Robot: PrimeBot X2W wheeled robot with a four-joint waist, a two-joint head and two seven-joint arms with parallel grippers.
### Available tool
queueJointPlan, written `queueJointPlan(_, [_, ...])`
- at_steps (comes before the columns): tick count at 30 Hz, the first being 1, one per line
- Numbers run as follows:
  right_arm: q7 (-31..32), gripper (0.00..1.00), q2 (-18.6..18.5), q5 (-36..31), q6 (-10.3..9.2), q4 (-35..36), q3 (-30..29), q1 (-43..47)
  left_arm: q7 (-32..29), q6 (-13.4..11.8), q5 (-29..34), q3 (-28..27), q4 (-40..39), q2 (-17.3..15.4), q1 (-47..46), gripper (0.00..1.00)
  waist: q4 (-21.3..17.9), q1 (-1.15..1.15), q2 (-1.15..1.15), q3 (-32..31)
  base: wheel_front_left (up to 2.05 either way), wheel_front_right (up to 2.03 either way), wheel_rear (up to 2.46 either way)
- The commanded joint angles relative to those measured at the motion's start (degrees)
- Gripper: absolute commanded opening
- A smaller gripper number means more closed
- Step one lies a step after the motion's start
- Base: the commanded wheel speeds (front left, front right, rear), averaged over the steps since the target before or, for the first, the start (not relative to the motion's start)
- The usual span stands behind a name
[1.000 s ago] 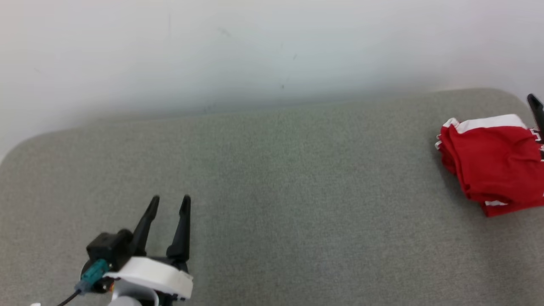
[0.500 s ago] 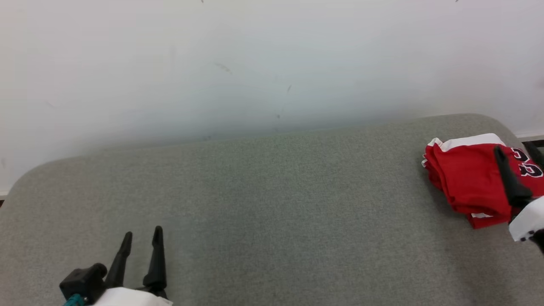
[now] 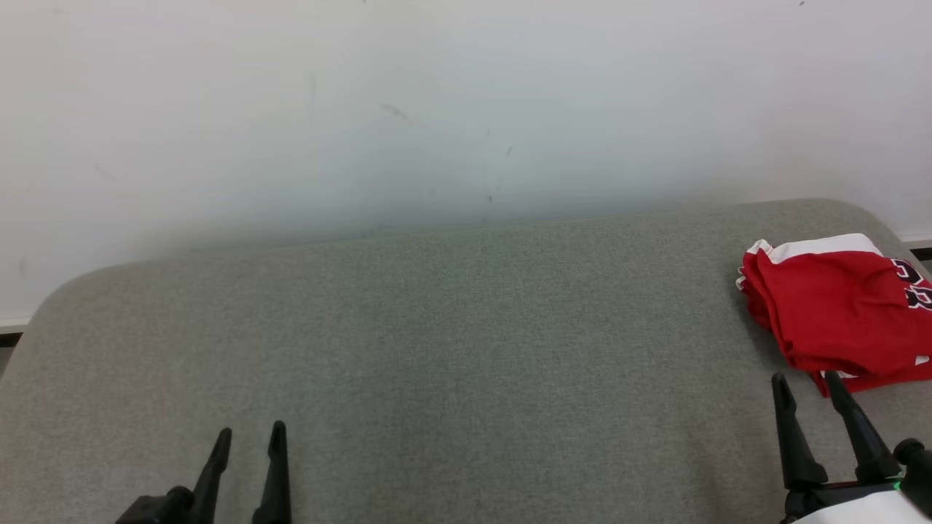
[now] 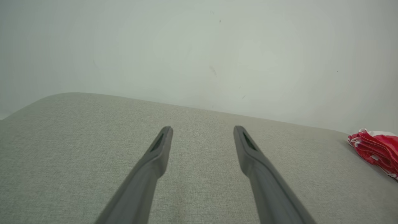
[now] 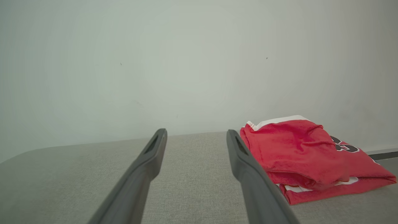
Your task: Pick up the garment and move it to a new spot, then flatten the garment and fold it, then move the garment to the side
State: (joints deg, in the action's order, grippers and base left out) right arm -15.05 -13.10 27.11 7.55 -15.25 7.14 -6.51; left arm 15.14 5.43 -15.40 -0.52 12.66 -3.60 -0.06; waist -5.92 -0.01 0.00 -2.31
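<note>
The garment (image 3: 837, 309) is a red jersey with white trim and dark numbers, folded into a compact stack at the far right of the grey table (image 3: 466, 349). It also lies at the right in the right wrist view (image 5: 304, 155) and at the right edge in the left wrist view (image 4: 374, 149). My right gripper (image 3: 808, 382) stands open at the lower right, just in front of the garment and apart from it, holding nothing. My left gripper (image 3: 251, 433) is open and empty at the lower left, far from the garment.
A pale wall (image 3: 437, 109) rises right behind the table's rounded far edge. The table's right edge runs close past the garment, with a dark strip of floor (image 3: 919, 253) beyond it. Bare grey fabric stretches between the two grippers.
My right gripper has drawn back off the garment toward the lower left. My left gripper has pulled back toward the bottom edge. The camera has tilted up, shifting the whole picture.
</note>
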Motion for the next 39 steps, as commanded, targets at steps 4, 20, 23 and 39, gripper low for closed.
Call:
queueJointPlan(4, [-0.12, 1.00, 2.87, -3.23, -0.14, 2.89, -1.17, 3.04, -0.06, -0.06, 2.17, -0.48, 0.48, 0.36, 0.98, 1.00, 0.32, 0.01, 0.00, -0.03, 0.00, 0.00, 0.00])
queueJointPlan(20, [-0.13, 1.00, 4.35, -3.97, -0.14, 2.67, 0.08, 3.38, -0.06, -0.63, 1.75, 0.23, 1.62, 0.60, -0.03, 1.00, 0.98, 0.01, 0.00, 0.00, 0.00, 0.00, 0.00])
queueJointPlan(23, [-0.13, 1.00, 4.48, -3.95, -0.14, 2.41, 0.33, 3.40, -0.06, -0.63, 1.74, 0.39, 1.60, 0.60, -0.04, 1.00, 0.93, 0.01, 0.00, 0.01, 0.00, 0.00, 0.00])
queueJointPlan(39, [1.63, 0.00, 6.11, 1.51, 0.00, 1.23, -0.55, 3.43, -2.11, -0.41, -3.50, -0.17, 3.44, 0.99, -0.45, 0.00, 1.43, 0.01, 0.00, 0.11, 0.00, 0.00, 0.00])
